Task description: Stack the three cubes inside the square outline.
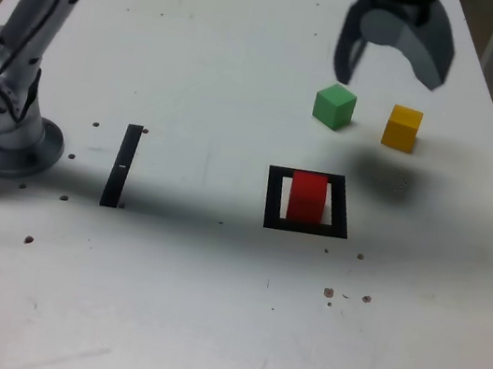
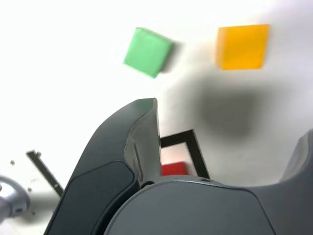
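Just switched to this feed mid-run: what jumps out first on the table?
The red cube sits alone inside the black square outline, with nothing stacked on it. Farther back, the green cube and the yellow cube stand side by side but apart on the white table, yellow toward the exterior view's right. The end effector hangs open and empty above and slightly in front of those two.

Red cube [image 1: 308, 196], green cube [image 1: 334, 106], yellow cube [image 1: 402, 128]; black square outline [image 1: 274, 199], white centre; white table [image 1: 190, 298].
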You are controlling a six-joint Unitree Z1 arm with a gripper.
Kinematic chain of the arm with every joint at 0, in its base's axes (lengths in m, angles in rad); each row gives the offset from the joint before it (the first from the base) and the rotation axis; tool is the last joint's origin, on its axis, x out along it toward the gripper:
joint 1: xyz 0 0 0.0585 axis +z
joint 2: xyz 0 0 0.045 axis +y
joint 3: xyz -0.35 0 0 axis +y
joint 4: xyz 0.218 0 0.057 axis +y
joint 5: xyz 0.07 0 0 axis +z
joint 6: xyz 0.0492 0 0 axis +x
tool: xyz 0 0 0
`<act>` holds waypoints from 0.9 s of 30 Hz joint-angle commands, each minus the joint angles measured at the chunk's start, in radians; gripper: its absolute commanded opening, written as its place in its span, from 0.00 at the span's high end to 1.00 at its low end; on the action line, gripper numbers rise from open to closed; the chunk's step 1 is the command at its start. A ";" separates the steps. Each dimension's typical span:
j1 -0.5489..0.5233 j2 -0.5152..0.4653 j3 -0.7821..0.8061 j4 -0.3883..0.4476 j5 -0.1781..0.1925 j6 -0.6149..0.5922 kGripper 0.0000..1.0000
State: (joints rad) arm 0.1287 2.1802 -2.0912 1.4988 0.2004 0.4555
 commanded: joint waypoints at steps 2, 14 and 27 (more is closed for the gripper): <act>0.017 0.049 -0.068 0.020 0.008 0.020 0.00; 0.053 0.179 -0.171 0.027 0.009 0.035 0.01; 0.041 0.268 -0.177 0.009 -0.034 -0.020 0.16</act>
State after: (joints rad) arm 0.1780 2.4413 -2.2702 1.5139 0.1681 0.4387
